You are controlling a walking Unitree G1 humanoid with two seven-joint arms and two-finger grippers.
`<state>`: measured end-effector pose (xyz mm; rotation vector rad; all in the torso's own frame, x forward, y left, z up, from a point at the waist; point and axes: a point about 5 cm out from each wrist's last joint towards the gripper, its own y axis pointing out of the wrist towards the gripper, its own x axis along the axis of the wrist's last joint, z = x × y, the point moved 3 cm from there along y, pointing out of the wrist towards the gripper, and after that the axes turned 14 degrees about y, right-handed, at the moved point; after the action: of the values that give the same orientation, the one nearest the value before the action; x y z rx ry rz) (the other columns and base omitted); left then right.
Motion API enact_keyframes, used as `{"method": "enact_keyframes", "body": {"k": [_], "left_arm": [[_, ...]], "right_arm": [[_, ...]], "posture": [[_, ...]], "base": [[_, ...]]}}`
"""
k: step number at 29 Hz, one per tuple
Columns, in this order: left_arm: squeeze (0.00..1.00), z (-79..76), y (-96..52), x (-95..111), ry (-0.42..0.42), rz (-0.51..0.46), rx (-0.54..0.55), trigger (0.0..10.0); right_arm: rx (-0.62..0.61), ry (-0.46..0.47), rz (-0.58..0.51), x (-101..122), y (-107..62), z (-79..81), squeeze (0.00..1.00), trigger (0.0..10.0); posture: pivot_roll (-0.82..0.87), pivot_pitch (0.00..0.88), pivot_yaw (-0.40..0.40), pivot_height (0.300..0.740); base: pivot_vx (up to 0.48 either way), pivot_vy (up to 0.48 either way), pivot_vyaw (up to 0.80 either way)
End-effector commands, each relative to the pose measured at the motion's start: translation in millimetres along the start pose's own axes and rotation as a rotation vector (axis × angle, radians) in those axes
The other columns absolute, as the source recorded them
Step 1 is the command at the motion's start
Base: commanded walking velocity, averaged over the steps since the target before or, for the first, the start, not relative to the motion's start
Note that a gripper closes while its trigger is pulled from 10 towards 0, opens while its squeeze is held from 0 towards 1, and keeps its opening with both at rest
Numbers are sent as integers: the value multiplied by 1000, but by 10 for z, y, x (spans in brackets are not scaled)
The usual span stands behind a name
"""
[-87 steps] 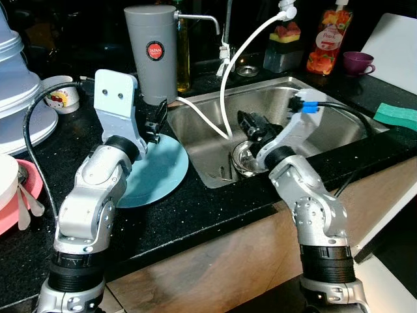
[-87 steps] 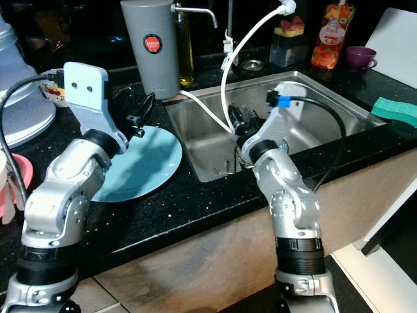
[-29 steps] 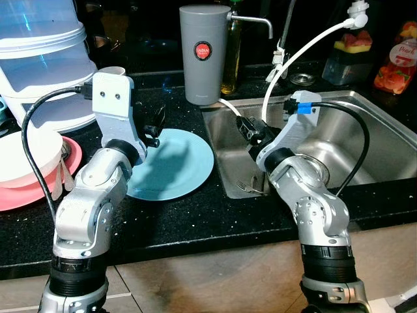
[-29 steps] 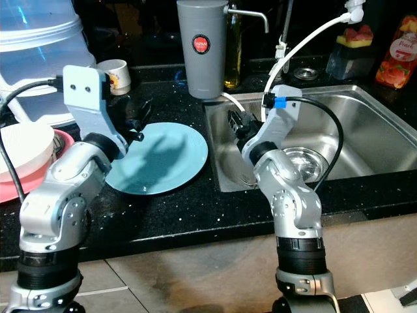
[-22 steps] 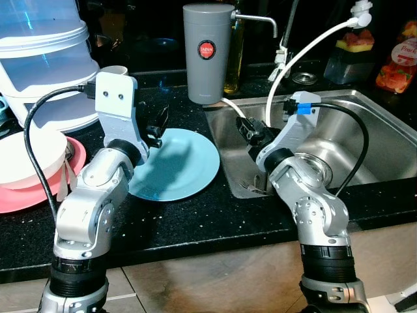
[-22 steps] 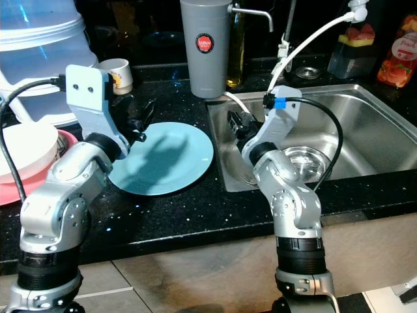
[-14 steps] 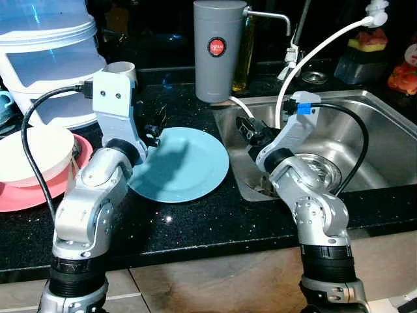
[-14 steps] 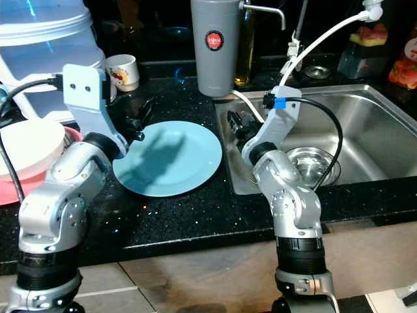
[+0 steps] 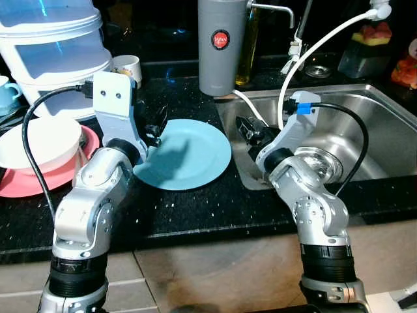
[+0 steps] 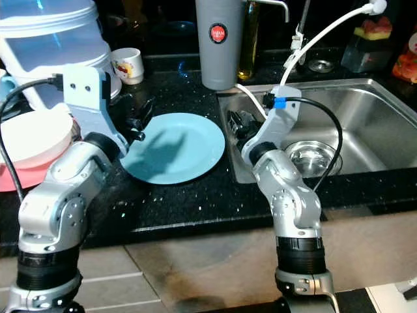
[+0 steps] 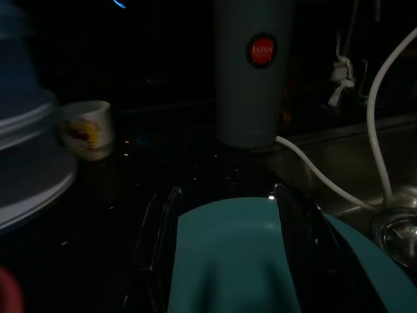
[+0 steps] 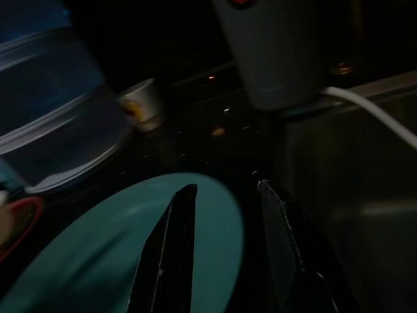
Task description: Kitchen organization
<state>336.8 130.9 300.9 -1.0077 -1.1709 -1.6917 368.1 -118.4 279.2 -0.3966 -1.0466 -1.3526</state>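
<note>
A light blue plate [image 9: 189, 156] lies flat on the black counter, just left of the steel sink [image 9: 365, 127]. My left gripper [image 9: 156, 126] hovers open over the plate's left rim; in the left wrist view its fingers [image 11: 155, 248] straddle the plate [image 11: 228, 261] without touching it. At the sink's left edge, beside the plate's right rim, my right gripper [image 9: 249, 129] is open and holds nothing. Seen from the right wrist, the plate [image 12: 104, 261] lies beneath that gripper's fingers [image 12: 172, 248].
A grey canister [image 9: 220, 52] and a white hose [image 9: 313, 49] stand behind the plate and sink. A white cup [image 9: 128, 67], stacked plastic containers [image 9: 52, 45] and a white bowl [image 9: 36, 140] on a pink plate [image 9: 32, 184] fill the left.
The camera has swung left and pulled back, so the plate now sits near the middle. My right gripper has come from over the sink drain to the sink's left edge.
</note>
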Motion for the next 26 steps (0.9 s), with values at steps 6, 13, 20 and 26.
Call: {"method": "enact_keyframes", "body": {"k": [6, 13, 20, 26], "left_arm": [[0, 11, -29, 3, -7, -1, 7, 10000], [0, 15, -34, -14, -13, 4, 10, 10000], [0, 44, -40, -50, -17, 20, 18, 10000], [0, 26, -68, -164, -27, 57, 12, 10000]], "right_arm": [[11, 12, 1, 12, 8, 27, 0, 10000], [11, 10, 1, 23, 8, 27, 0, 10000], [14, 8, 4, 24, 14, 30, 0, 10000], [9, 0, 13, 13, 15, 22, 0, 10000]], "posture": [[-27, 82, 39, 740], [-32, 88, 38, 740], [-32, 91, 35, 740], [-32, 91, 35, 740]], "base": [[-341, 0, 0], [-305, 0, 0], [-76, 0, 0], [0, 0, 0]]}}
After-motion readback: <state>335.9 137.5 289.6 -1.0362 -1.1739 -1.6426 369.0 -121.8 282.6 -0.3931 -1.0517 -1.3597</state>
